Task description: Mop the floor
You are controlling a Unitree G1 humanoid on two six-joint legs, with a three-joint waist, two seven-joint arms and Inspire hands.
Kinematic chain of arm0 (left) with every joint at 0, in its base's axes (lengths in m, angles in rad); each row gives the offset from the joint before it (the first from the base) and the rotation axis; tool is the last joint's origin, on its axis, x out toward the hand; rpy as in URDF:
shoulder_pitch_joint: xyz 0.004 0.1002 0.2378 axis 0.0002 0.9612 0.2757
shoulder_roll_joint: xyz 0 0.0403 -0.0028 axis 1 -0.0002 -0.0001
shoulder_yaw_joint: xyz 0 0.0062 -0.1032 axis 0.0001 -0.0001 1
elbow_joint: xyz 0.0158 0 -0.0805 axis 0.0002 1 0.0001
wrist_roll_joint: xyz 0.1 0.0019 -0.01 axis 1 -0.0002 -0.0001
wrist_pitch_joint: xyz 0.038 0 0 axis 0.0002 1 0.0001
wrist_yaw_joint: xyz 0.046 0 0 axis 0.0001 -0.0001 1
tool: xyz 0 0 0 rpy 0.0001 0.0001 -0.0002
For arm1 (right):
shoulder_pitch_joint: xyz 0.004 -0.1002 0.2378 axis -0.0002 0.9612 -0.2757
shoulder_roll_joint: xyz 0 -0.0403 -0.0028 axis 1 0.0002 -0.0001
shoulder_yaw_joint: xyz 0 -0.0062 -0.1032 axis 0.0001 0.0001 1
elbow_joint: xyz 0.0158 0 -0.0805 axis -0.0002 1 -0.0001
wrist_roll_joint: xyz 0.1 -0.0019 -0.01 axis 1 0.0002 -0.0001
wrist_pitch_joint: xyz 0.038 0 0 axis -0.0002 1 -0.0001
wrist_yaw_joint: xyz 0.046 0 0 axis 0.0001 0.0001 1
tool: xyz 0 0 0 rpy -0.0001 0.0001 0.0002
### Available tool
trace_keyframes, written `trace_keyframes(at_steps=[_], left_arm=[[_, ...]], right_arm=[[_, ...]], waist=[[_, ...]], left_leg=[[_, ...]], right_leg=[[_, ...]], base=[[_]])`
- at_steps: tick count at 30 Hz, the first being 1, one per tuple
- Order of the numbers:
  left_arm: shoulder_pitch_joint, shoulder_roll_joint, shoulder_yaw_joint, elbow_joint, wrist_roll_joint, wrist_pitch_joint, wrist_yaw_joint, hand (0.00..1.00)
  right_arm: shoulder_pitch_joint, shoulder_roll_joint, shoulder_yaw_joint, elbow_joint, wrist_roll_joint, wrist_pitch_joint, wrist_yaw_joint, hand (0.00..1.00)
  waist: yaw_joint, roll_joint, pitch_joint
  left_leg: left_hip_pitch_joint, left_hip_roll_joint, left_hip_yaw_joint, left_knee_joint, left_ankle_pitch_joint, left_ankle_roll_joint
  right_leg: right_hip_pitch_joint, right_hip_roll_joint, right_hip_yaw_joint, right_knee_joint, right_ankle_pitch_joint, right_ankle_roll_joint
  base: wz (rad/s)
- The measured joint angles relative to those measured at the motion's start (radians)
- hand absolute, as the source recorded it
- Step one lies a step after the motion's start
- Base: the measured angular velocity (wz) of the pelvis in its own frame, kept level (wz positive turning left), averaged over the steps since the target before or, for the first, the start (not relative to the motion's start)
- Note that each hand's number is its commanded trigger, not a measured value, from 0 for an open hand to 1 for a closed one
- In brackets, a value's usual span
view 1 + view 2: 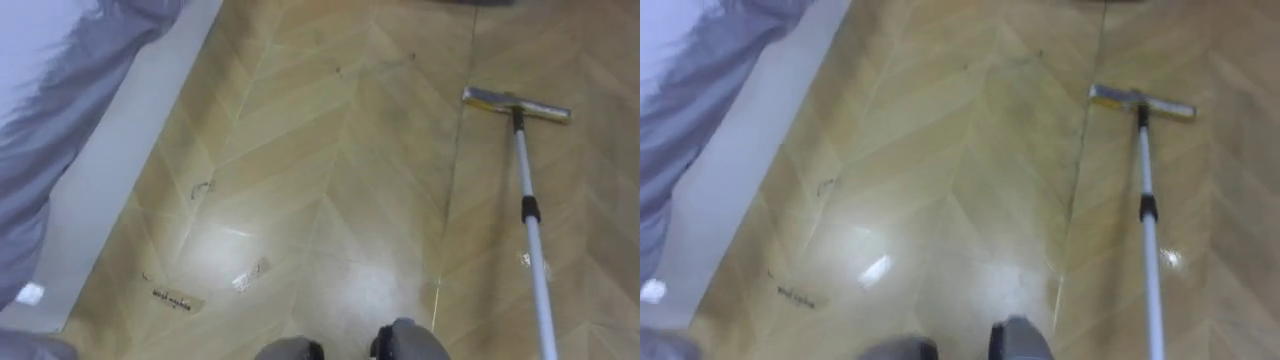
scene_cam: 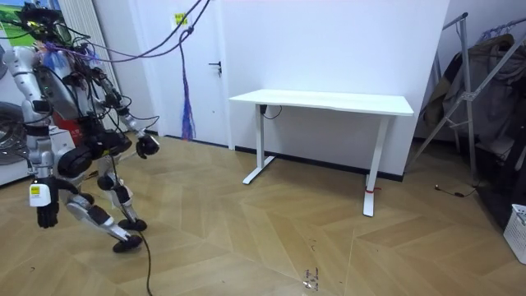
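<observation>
A flat mop lies on the wooden floor at the right of the eye views. Its yellowish head (image 1: pixel 516 104) is far from me, and its silver pole (image 1: pixel 532 250) with a black collar runs back to the lower right edge. What holds the pole's near end is out of the picture. In the room view I stand bent forward, mid-step, at the room view's left. My left hand (image 2: pixel 148 145) reaches forward at waist height and my right hand (image 2: pixel 45 215) hangs low beside my leg. No mop can be made out in that view.
A grey cover over a white base (image 1: pixel 110 170) runs along my left. Small scraps (image 1: pixel 175 298) lie on the floor near it. The room holds a white desk (image 2: pixel 329 102), a door (image 2: pixel 201 66), a drying rack (image 2: pixel 468 99) and a white basket (image 2: pixel 518 230).
</observation>
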Motion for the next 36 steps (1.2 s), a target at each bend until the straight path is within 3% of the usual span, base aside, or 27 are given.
trace_keyframes(at_steps=[3,4,5,6,8,9,10,11,12,13,14,16,17,19,20,22,23,24,27,28,29,31,34,35,36], left_arm=[[0.015,0.003,0.001,-0.027,0.010,-0.006,-0.012,0.00],[0.026,0.004,0.001,-0.023,0.011,-0.007,-0.029,0.00],[0.036,0.004,0.001,-0.022,0.012,-0.007,-0.044,0.00],[0.040,0.004,0.001,-0.022,0.012,-0.007,-0.053,0.00],[0.036,0.003,0.002,0.009,0.013,-0.013,-0.082,0.00],[0.036,0.002,0.002,0.012,0.014,-0.019,-0.088,0.00],[0.034,0.002,0.007,0.014,0.016,-0.029,-0.097,0.00],[0.023,0.000,0.018,0.014,0.028,-0.030,-0.102,0.00],[0.020,-0.004,0.025,0.014,0.041,-0.032,-0.102,0.00],[0.020,-0.011,0.045,0.012,0.080,-0.047,-0.104,0.00],[0.020,-0.013,0.054,0.005,0.104,-0.054,-0.100,0.00],[0.020,-0.014,0.053,0.001,0.116,-0.059,-0.090,0.00],[0.020,-0.017,0.053,0.001,0.121,-0.059,-0.089,0.00],[0.019,-0.025,0.051,0.000,0.121,-0.056,-0.083,0.00],[0.025,-0.027,0.050,0.000,0.122,-0.054,-0.080,0.00],[0.035,-0.030,0.052,0.000,0.133,-0.052,-0.075,0.00],[0.036,-0.033,0.052,0.003,0.129,-0.041,-0.070,0.00],[0.038,-0.034,0.051,0.003,0.129,-0.037,-0.069,0.00],[0.036,-0.035,0.051,0.014,0.127,-0.023,-0.062,0.00],[0.026,-0.034,0.051,0.021,0.114,-0.019,-0.058,0.00],[0.010,-0.034,0.051,0.034,0.090,-0.018,-0.047,0.00],[-0.004,-0.035,0.051,0.031,0.070,-0.018,-0.042,0.00],[-0.020,-0.027,0.049,0.005,0.065,-0.022,-0.038,0.00],[-0.027,-0.020,0.052,0.005,0.069,-0.030,-0.035,0.00],[-0.033,-0.018,0.052,0.004,0.071,-0.031,-0.031,0.00]], right_arm=[[-0.074,-0.003,0.005,-0.030,0.051,-0.022,0.020,1.00],[-0.080,-0.001,0.005,-0.030,0.062,-0.024,0.035,1.00],[-0.065,0.002,0.005,-0.030,0.069,-0.023,0.047,1.00],[-0.050,0.001,0.005,-0.030,0.073,-0.023,0.053,1.00],[0.031,-0.009,0.004,-0.023,0.075,-0.023,0.059,1.00],[0.054,-0.014,0.004,-0.022,0.075,-0.024,0.059,1.00],[0.099,-0.025,0.006,-0.019,0.074,-0.030,0.059,1.00],[0.159,-0.033,0.005,-0.017,0.074,-0.033,0.057,1.00],[0.187,-0.036,0.005,-0.015,0.074,-0.033,0.055,1.00],[0.239,-0.033,0.004,-0.013,0.071,-0.033,0.048,1.00],[0.273,-0.019,0.003,-0.012,0.071,-0.034,0.044,1.00],[0.300,0.001,-0.001,-0.012,0.074,-0.036,0.044,1.00],[0.316,0.013,-0.004,-0.013,0.074,-0.038,0.044,1.00],[0.334,0.034,-0.005,-0.015,0.072,-0.045,0.033,1.00],[0.340,0.048,-0.013,-0.015,0.063,-0.045,0.029,1.00],[0.341,0.064,-0.027,-0.018,0.030,-0.045,0.026,1.00],[0.350,0.070,-0.037,-0.023,0.022,-0.041,0.021,1.00],[0.351,0.071,-0.049,-0.030,0.013,-0.032,0.021,1.00],[0.295,0.071,-0.064,-0.023,0.006,-0.004,0.001,1.00],[0.245,0.064,-0.067,-0.015,0.001,0.012,-0.009,1.00],[0.175,0.057,-0.074,0.005,-0.003,0.024,-0.023,1.00],[0.071,0.032,-0.076,0.009,0.006,0.020,-0.036,1.00],[-0.083,-0.003,-0.074,-0.009,0.052,-0.001,-0.031,1.00],[-0.126,-0.006,-0.077,-0.029,0.058,-0.012,-0.026,1.00],[-0.145,-0.006,-0.085,-0.032,0.069,-0.020,-0.021,1.00]], waist=[[0.026,-0.033,0.0037],[0.030,-0.031,0.0015],[0.027,-0.025,-0.0095],[0.024,-0.023,-0.0126],[0.019,-0.018,-0.0156],[0.018,-0.014,-0.0152],[0.016,-0.006,-0.0162],[0.005,0.006,-0.0176],[0.000,0.018,-0.0194],[-0.004,0.037,-0.0270],[-0.008,0.052,-0.0291],[-0.032,0.064,-0.0211],[-0.044,0.075,-0.0253],[-0.064,0.078,-0.0240],[-0.072,0.071,-0.0209],[-0.085,0.067,-0.0231],[-0.084,0.055,-0.0180],[-0.082,0.062,-0.0231],[-0.079,0.059,-0.0193],[-0.077,0.055,-0.0170],[-0.075,0.042,-0.0081],[-0.048,0.031,0.0003],[-0.024,0.015,0.0059],[-0.023,0.009,0.0042],[-0.022,0.003,0.0080]], left_leg=[[-0.090,0.021,-0.009,-0.297,0.007,-0.007],[-0.085,0.031,-0.011,-0.397,0.054,-0.002],[-0.056,0.030,-0.008,-0.432,0.092,0.010],[-0.038,0.027,0.000,-0.443,0.098,0.024],[0.035,0.019,0.049,-0.460,0.078,0.073],[0.048,0.007,0.052,-0.459,0.071,0.086],[0.066,-0.016,0.053,-0.450,0.047,0.123],[0.082,-0.044,0.058,-0.444,0.021,0.142],[0.087,-0.051,0.056,-0.439,0.015,0.156],[0.098,-0.062,0.055,-0.437,-0.006,0.169],[0.105,-0.069,0.052,-0.441,-0.019,0.175],[0.114,-0.075,0.043,-0.453,-0.030,0.179],[0.119,-0.075,0.041,-0.469,-0.032,0.179],[0.147,-0.075,0.040,-0.507,-0.033,0.176],[0.173,-0.075,0.040,-0.528,-0.037,0.169],[0.202,-0.072,0.035,-0.537,-0.055,0.156],[0.220,-0.066,0.023,-0.535,-0.072,0.144],[0.229,-0.064,0.016,-0.533,-0.077,0.137],[0.268,-0.045,-0.018,-0.499,-0.113,0.102],[0.267,-0.032,-0.017,-0.462,-0.120,0.089],[0.264,-0.027,-0.012,-0.418,-0.120,0.087],[0.246,-0.001,0.007,-0.358,-0.120,0.085],[0.223,-0.004,-0.011,-0.339,-0.094,0.039],[0.214,-0.010,-0.029,-0.385,-0.095,0.029],[0.207,-0.013,-0.038,-0.422,-0.093,0.026]], right_leg=[[0.033,0.003,0.000,-0.009,-0.025,0.008],[0.077,0.000,-0.001,-0.027,-0.042,0.017],[0.125,-0.008,-0.005,-0.058,-0.058,0.030],[0.147,-0.018,-0.010,-0.075,-0.063,0.037],[0.232,-0.063,-0.022,-0.122,-0.077,0.061],[0.246,-0.075,-0.019,-0.120,-0.082,0.066],[0.243,-0.086,-0.006,-0.062,-0.073,0.080],[0.209,-0.107,0.005,0.037,-0.030,0.101],[0.193,-0.109,0.014,0.080,-0.002,0.104],[0.158,-0.108,0.033,0.151,0.059,0.114],[0.111,-0.105,0.039,0.189,0.075,0.116],[0.035,-0.095,0.041,0.185,0.070,0.115],[-0.016,-0.085,0.042,0.144,0.070,0.115],[-0.049,-0.082,0.040,-0.002,0.075,0.111],[-0.046,-0.078,0.040,-0.117,0.096,0.101],[-0.040,-0.065,0.034,-0.243,0.150,0.082],[-0.023,-0.056,0.025,-0.263,0.182,0.078],[-0.008,-0.052,0.020,-0.265,0.185,0.073],[0.048,-0.055,-0.035,-0.250,0.183,0.041],[0.057,-0.054,-0.045,-0.230,0.162,0.028],[0.060,-0.054,-0.042,-0.198,0.136,0.020],[0.057,-0.034,-0.035,-0.178,0.120,0.008],[0.060,-0.027,-0.025,-0.186,0.129,0.005],[0.068,-0.024,-0.025,-0.207,0.136,0.008],[0.072,-0.025,-0.025,-0.218,0.141,0.007]], base=[[-0.06],[0.11],[0.17],[0.30],[0.36],[0.18],[0.21],[0.27],[0.33],[0.06],[-0.08],[-0.11],[-0.05],[-0.08],[-0.09],[-0.04],[0.00],[0.11],[0.13],[0.13],[0.09],[-0.19],[0.03],[0.34],[0.29]])
